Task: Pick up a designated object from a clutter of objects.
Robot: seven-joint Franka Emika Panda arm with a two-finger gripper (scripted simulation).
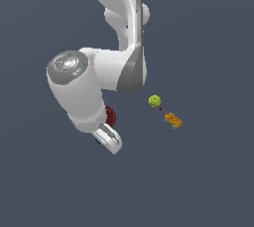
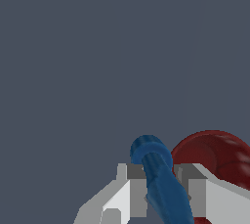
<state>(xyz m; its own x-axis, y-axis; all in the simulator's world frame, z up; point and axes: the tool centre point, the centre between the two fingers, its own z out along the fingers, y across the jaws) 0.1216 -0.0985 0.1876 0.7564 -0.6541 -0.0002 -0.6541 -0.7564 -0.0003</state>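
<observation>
— Gripper first: what is it doing?

— Its two grey fingers stand on either side of the dark-blue knobbly piece, which runs between them with its rounded end sticking out past the tips. The fingers sit close against it, so it looks clamped on the piece.

— Where does that put the piece in the exterior view?

— Almost hidden. Only a sliver of blue shows beside the gripper, low under the white arm.

— And the red bowl?

— The dark red bowl lies just beside the gripper; in the exterior view it peeks out from behind the wrist. Whether it touches the blue piece I cannot tell.

— Anything else around?

— A yellow-green ball and an orange block with cyan bits lie near each other, well apart from the gripper, toward the exterior view's right. A tiny dark red speck sits between them.
</observation>
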